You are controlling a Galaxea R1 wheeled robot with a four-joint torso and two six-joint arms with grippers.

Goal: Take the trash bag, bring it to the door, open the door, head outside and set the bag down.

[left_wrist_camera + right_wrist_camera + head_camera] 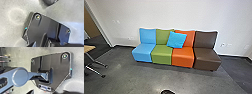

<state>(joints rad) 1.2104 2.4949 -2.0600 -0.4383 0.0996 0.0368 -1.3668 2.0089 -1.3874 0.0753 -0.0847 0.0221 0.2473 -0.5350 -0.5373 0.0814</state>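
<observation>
Trash bag: whereabouts cannot be told
Dark rounded thing (167, 92): partly seen on the grey concrete floor's (129, 75) near side, too cut off to name
Left gripper (50, 43): cannot tell how far open, or whether holding anything
Right gripper (48, 91): likewise cannot tell
Four armless padded seats (183, 57): blue, green, orange, brown, in a row before the white wall (166, 15)
Bright blue square cushion (176, 40): tilted against the green and orange backs
</observation>
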